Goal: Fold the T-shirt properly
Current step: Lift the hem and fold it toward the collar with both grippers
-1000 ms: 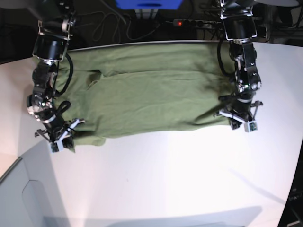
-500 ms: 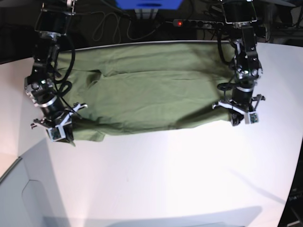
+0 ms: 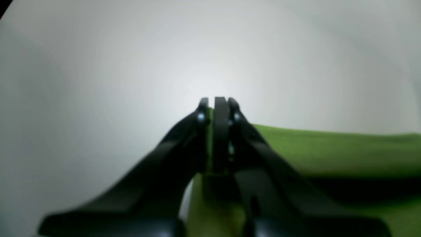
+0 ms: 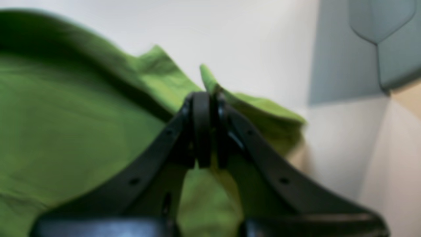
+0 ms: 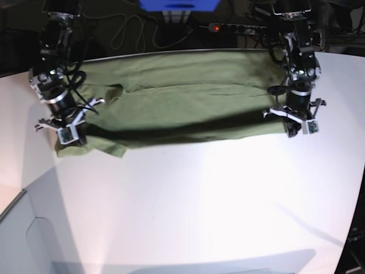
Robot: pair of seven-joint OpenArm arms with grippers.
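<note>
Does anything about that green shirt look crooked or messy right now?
Slightly. The T-shirt is held by its near edge in both pincers, and the corner at the right pincer is bunched, a flap hanging beyond it. Nothing looks torn.

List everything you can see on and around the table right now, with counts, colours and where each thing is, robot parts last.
T-shirt: one, olive green, spread across the far half of the table, its near edge lifted at both ends.
Table: one, white, fills most of the base view.
Power strip: one, dark with a red light, behind the table's far edge.
Cables: several, dark, on the floor behind the table.
Blue object: one, top centre, cut off by the frame.
Right gripper: one, black, left side of the base view, shut on the T-shirt.
Left gripper: one, black, right side of the base view, shut on the T-shirt.
</note>
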